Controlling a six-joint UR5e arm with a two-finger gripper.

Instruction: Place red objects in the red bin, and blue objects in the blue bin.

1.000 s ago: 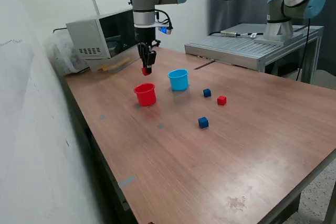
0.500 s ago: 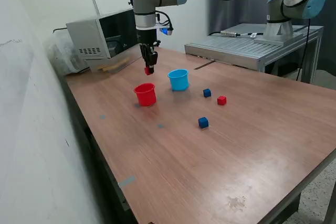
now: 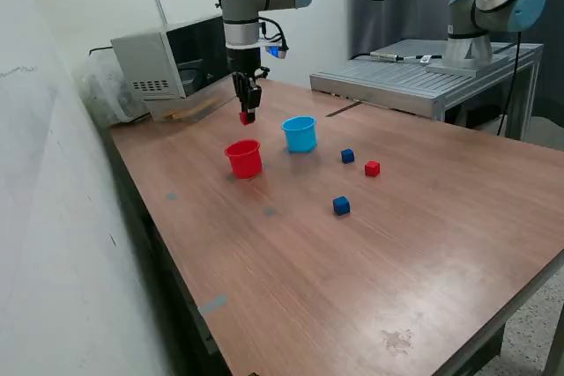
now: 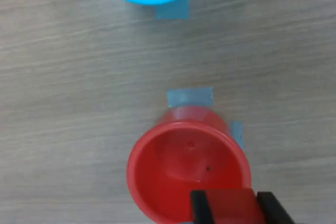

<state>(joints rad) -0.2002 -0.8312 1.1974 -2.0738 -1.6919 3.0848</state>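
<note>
- Brown wood-grain tabletop (image 3: 370, 261) carries a small round red plastic cup (image 3: 244, 158) and a light-blue plastic cup (image 3: 300, 134) near each other.
- We hold the two-finger gripper (image 3: 247, 116) above the red cup, fingers clamped on a small red cube (image 4: 230, 205).
- One more red cube (image 3: 372, 168) and two dark-blue cubes (image 3: 347, 156) (image 3: 341, 206) lie on the table toward the exterior view's right.
- We judge the wrist view shows the held cube over the cup's rim, not its middle; we should centre it over the opening before letting go.
</note>
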